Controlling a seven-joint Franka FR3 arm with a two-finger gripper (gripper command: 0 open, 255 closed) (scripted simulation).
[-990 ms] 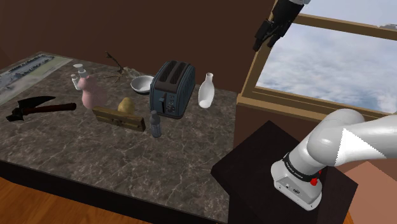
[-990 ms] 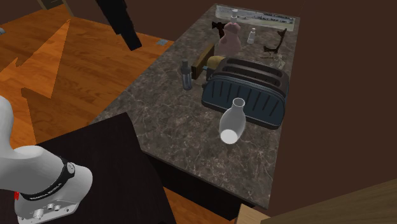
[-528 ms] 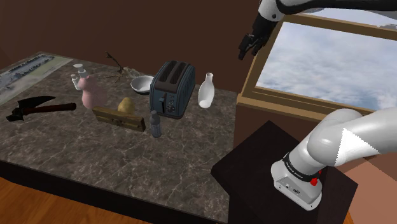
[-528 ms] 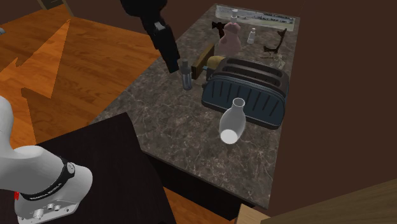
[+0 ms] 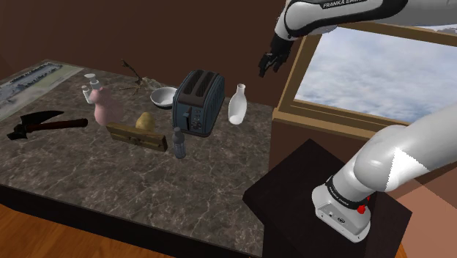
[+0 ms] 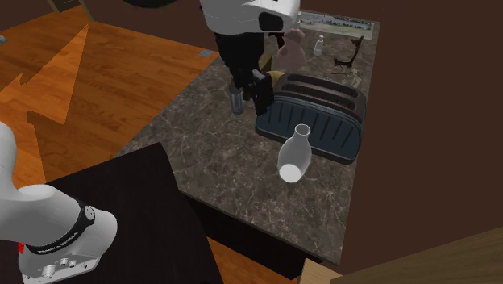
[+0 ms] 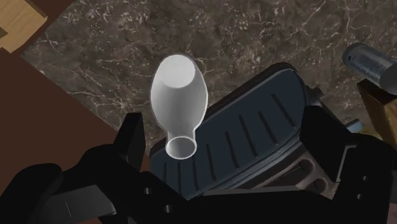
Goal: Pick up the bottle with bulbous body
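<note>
Wrist view shows white bottle [image 7: 179,95] between spread fingers [image 7: 132,137], untouched.

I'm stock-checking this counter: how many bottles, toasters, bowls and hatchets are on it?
Bottles: 4 (white bulbous bottle, pink bottle, small dark bottle, small white bottle)
Toaster: 1
Bowl: 1
Hatchet: 1
Total: 7
</note>
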